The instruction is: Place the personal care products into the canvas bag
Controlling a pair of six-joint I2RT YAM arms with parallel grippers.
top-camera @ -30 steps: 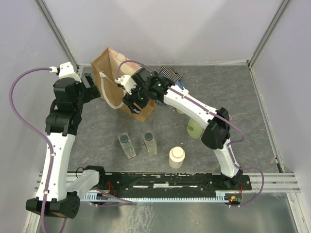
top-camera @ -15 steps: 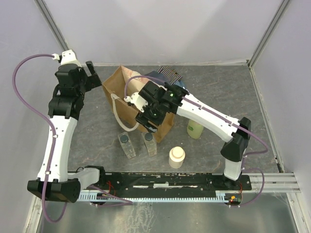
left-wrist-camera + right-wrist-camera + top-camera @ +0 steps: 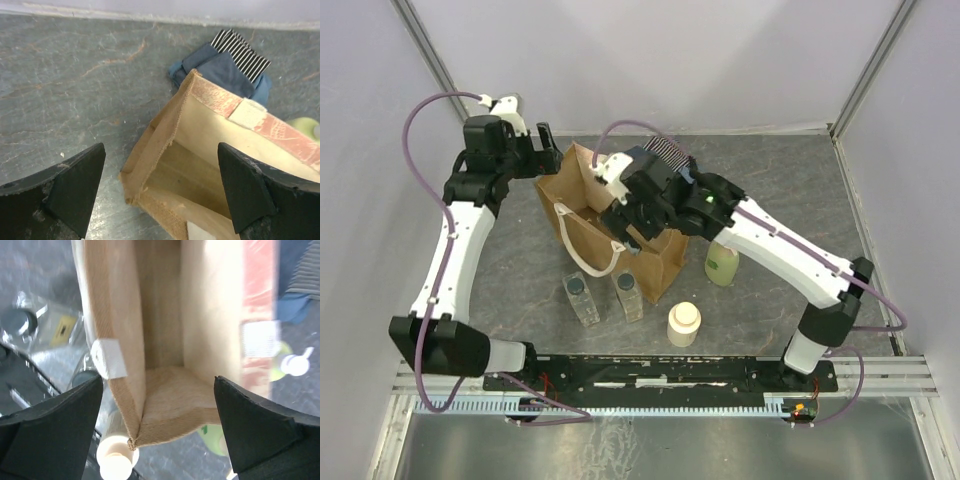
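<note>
- Your left gripper (image 3: 161, 147) is spread wide and grips nothing. It hangs by the far left corner of the bag (image 3: 655, 265), and its fingers (image 3: 65, 195) frame that corner in the wrist view.
- Your right gripper (image 3: 159, 382) is also spread wide, with nothing pinched between its fingers (image 3: 260, 432). It sits right over the bag's open mouth, looking down at an angle at the cloth walls and floor inside.
- The bag stands upright on the grey table (image 3: 800, 200), around the middle and a little to the left. One cream handle (image 3: 585, 255) droops over its left side.
- You have two clear bottles with dark caps side by side on the table, just in front of the bag: the left clear bottle (image 3: 582, 298) and the right clear bottle (image 3: 628, 296). The right one is just beside the bag's near corner.
- The cream jar (image 3: 684, 323) sits on the table nearer to you, in front of the bag and to its right, apart from the clear bottles.
- One green bottle (image 3: 722, 262) stands just to the right of the bag, under the right arm.
- The striped and blue cloth (image 3: 668, 155) lies just behind the bag's far corner.
</note>
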